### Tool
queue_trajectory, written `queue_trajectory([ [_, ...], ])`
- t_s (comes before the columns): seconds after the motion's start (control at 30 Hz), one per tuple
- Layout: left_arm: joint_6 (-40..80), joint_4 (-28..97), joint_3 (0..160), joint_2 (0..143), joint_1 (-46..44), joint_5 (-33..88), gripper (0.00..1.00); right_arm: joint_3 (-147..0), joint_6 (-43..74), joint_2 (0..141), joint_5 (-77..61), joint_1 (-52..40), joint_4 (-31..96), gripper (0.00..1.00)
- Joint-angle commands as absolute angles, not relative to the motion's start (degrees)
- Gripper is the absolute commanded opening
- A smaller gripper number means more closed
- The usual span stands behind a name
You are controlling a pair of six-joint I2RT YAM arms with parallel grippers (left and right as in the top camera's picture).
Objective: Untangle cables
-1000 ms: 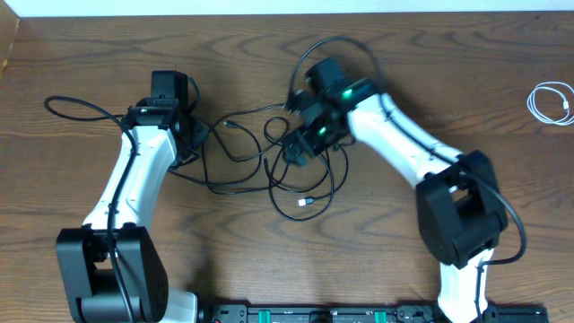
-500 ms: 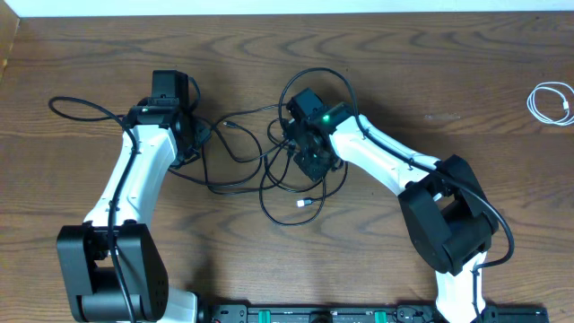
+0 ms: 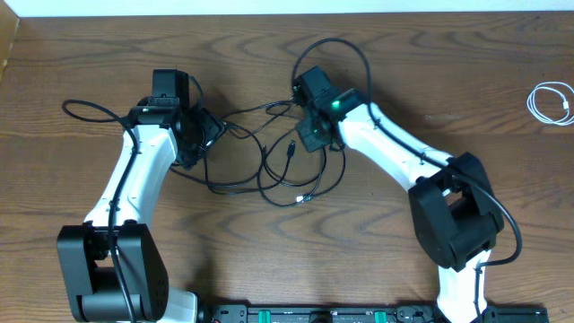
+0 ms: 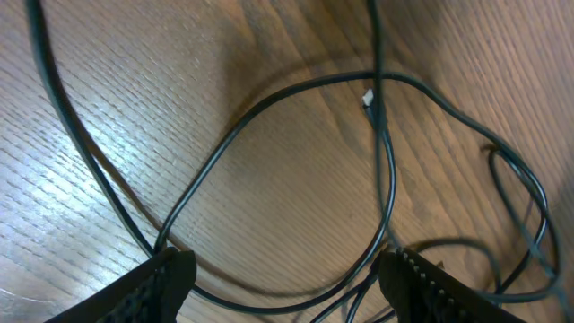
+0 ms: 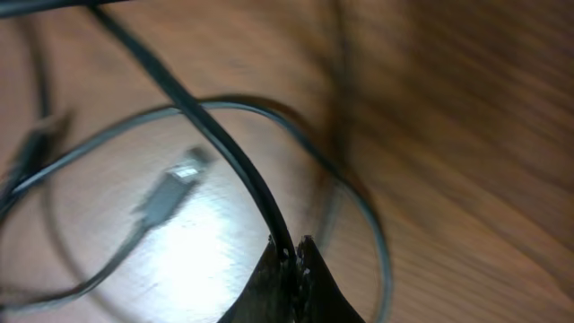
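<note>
Several black cables (image 3: 269,166) lie looped over one another on the wooden table between the two arms. My right gripper (image 3: 308,139) is at the tangle's right side, shut on one black cable (image 5: 208,124) that runs up and left from its fingertips (image 5: 291,256). A plug end (image 5: 175,193) lies on the wood just beyond. My left gripper (image 3: 204,133) is at the tangle's left side, open and low over the table. Black cable strands (image 4: 305,85) curve across the gap between its fingers (image 4: 161,278). A short white cable (image 3: 552,101) lies coiled at the far right.
A black loop (image 3: 90,112) trails off to the left of the left arm. The table's far edge (image 3: 287,13) runs along the top of the overhead view. The arm bases (image 3: 341,314) stand at the near edge.
My right gripper has closed on a black cable and pulled it toward the far side, shifting the loops. My left gripper's jaws have spread wider.
</note>
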State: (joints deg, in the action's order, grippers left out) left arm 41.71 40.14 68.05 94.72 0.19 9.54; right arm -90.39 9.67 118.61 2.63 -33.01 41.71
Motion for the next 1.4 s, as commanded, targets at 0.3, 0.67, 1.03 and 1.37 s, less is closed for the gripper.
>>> queue_trajectory([
  [0.3,41.25,39.77,67.66,95.11,-0.08,20.16,0.80,-90.56,9.89,117.32,-12.60,-30.44,41.89,0.01],
  [0.67,55.68,45.52,67.66,95.11,-1.76,26.81,0.08,-90.56,-7.64,117.32,-27.99,-34.81,42.63,0.01],
  [1.03,60.42,44.86,67.66,95.11,-5.80,24.84,0.54,-90.56,-8.88,117.32,-27.16,-35.51,42.85,0.01],
  [1.37,69.19,44.73,67.66,95.13,-7.09,17.89,0.54,-90.56,-8.86,117.32,-27.18,-35.79,42.65,0.01],
])
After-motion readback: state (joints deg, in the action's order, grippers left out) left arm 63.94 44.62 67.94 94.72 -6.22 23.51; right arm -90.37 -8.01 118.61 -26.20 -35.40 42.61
